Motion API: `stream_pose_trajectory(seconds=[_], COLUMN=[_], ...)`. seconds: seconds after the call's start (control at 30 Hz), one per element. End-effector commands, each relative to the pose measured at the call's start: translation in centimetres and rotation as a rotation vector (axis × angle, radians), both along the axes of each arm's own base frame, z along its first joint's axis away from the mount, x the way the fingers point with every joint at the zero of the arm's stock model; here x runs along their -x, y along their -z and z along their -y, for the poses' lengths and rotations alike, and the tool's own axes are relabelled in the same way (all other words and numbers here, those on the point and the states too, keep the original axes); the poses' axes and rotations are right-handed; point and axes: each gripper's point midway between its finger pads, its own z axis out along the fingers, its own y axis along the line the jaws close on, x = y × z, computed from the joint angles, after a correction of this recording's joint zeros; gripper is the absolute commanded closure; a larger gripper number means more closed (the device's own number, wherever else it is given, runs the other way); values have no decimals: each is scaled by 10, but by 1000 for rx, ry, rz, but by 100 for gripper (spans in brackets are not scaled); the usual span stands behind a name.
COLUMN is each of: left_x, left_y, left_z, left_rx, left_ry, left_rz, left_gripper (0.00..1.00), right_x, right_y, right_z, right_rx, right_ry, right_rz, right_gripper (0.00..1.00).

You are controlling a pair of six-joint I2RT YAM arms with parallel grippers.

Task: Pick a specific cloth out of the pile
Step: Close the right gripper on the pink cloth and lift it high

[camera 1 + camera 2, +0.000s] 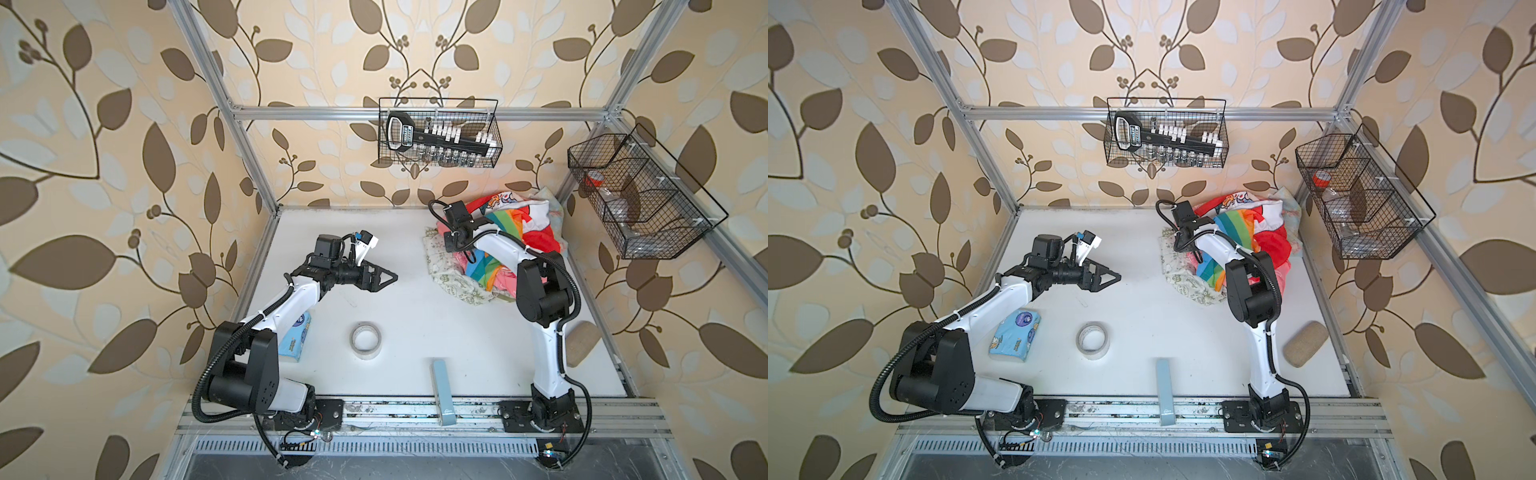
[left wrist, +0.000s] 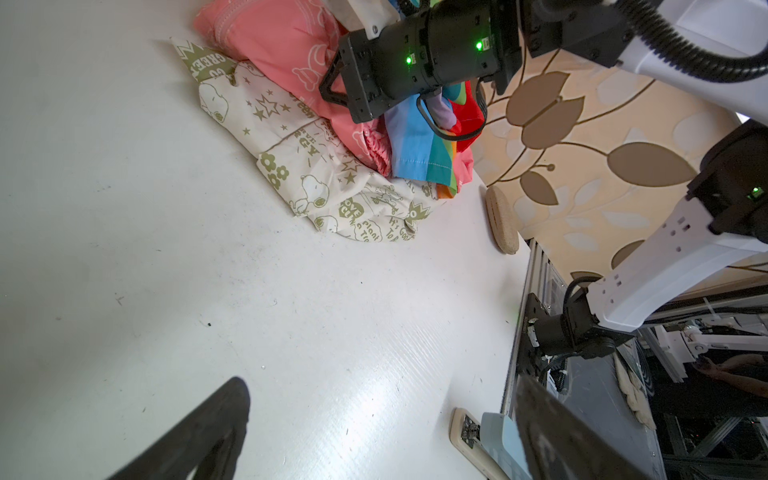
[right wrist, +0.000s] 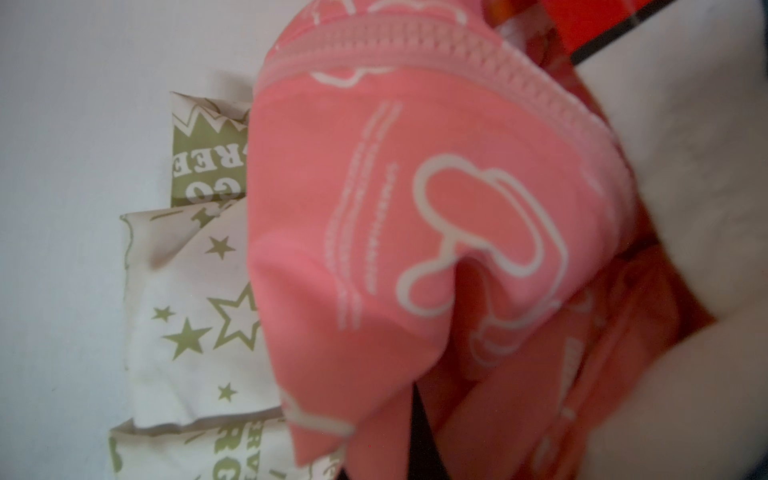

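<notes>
Well, my right gripper (image 2: pixel 328 89) is clenched and pressed into the cloth (image 3: pixel 374 232) on the left side of the pile (image 1: pixel 519 224). A pink fold bunches right at my tips, so it's prob. pinched, tho the tips themselves are buried in fabric. The cloth's salmon-pink w/ white outline shapes, faint text lines & a ribbed hem. It lies on the cream green-print cloth (image 2: pixel 316 178), w/ the rainbow cloth (image 2: pixel 419 141) just beside. Both top views hide the grip behind my wrist. Meanwhile my left gripper (image 1: pixel 388 276) hangs well apart from the pile, jaws spread.
</notes>
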Motion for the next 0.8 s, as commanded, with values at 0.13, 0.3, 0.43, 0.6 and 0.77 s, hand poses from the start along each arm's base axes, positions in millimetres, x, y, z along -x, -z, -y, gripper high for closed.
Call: stream_pose_trajectory(seconds=[0.13,0.3,0.43,0.6,0.77], left_x=[-1,1,2,1,-1], left_y=[-25,-26,-28,-29,-28], left_z=[4,5,6,5,5], left_rx=[25,22,22,17,17], left_ry=[10,10,9,-3,-10], left_rz=[69,76,84,89,86], left_gripper=[1,1,1,1,1], right_x=[6,15,21,29,40], right_y=[-112,-172,-219,-276,-329], right_z=[27,45,62,76,79], right_rx=[61,94,101,86,48], right_ry=[72,108,141,168,169], right_rz=[233,363,463,594,732], right_gripper=[100,100,100,100,100])
